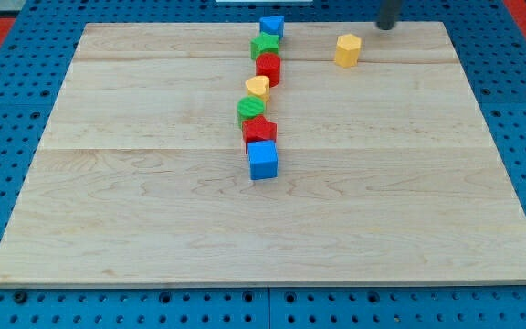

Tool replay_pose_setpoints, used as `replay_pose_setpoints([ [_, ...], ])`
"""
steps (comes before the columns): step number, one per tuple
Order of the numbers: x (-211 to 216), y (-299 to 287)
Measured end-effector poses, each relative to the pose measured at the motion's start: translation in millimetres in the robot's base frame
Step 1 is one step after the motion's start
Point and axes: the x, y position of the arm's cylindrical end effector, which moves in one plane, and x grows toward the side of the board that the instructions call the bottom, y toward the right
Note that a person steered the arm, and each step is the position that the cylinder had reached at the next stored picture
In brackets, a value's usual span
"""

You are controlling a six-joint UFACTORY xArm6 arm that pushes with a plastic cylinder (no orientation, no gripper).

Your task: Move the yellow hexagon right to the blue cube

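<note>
We record a pale wood-grain tabletop (153, 228) carrying a yellow hexagon (347, 49), blue cube (263, 160), red star (259, 129) and green cylinder (250, 109).

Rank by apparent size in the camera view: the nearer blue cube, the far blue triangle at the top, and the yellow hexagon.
1. Nearer blue cube, largest.
2. Yellow hexagon.
3. Far blue triangle.
The last two look close, and the far triangle is partly hidden and farthest from the camera, so true sizes may match.
</note>
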Motion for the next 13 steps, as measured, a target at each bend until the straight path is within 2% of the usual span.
replay_pose_setpoints([
  [1, 23.8, -29.0],
  [3, 126.0, -29.1],
  [5, 119.2, -43.8],
  [7, 179.3, -70.8],
  [8, 184.0, -73.4],
  [9, 163.8, -74.4],
  [10, 165.7, -77.8],
  [13, 244.8, -89.5],
])
